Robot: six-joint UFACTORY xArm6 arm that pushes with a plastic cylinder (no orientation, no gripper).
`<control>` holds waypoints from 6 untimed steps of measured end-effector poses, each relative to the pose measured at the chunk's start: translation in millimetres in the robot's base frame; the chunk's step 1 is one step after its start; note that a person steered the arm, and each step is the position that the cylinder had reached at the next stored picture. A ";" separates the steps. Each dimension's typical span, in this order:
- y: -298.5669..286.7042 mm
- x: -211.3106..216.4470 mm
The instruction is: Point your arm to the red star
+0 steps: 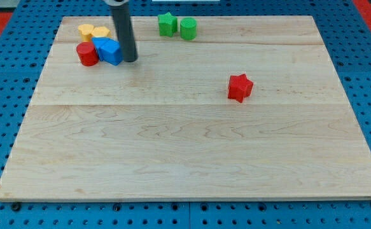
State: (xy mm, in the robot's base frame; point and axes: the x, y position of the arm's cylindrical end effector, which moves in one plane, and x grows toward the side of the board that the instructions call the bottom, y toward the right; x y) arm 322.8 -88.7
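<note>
- The red star (240,87) sits flat, right of centre on the wooden board (185,152); no long axis or heading can be told.
- It lies well apart from my tip (130,60), to the right and nearer.
- My tip, a bare rod end, stands just beside the blue block (108,50).
- Counted: two red, two green, two yellow, one blue.

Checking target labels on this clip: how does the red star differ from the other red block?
The red star has a notched outline; the red cylinder is round. The star sits alone at the view's right; the cylinder touches the blue block at upper left. My tip is near the cylinder, far from the star. Both are red.
</note>
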 end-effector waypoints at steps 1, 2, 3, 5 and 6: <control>119.9 -10.0; 204.7 11.3; 271.4 48.7; 217.2 91.0; 160.6 88.3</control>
